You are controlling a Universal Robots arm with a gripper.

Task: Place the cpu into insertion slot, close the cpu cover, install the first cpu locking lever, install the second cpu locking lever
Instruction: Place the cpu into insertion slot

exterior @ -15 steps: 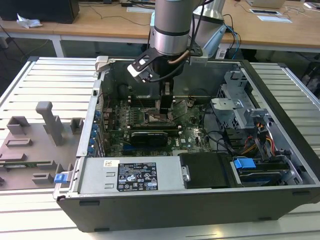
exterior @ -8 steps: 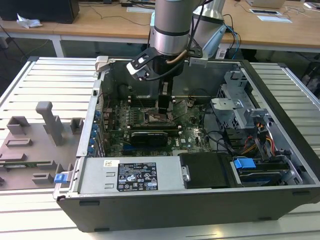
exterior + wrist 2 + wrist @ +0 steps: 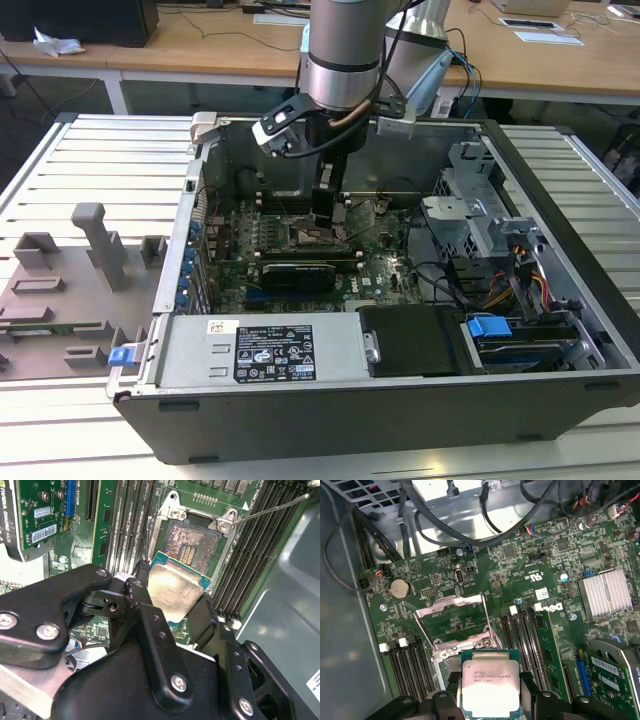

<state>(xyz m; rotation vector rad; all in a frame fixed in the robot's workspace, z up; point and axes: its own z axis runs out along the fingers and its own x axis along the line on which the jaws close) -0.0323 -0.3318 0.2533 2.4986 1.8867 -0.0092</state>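
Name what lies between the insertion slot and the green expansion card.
In the second wrist view, long black memory slots lie between the insertion slot and the green expansion card.

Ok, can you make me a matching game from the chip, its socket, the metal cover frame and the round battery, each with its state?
1 cpu
2 insertion slot
3 cpu cover
4 coin battery

A swung open
B held by the gripper
C seated on the green board
D empty, contacts bare

Pairs: 1-B, 2-D, 3-A, 4-C
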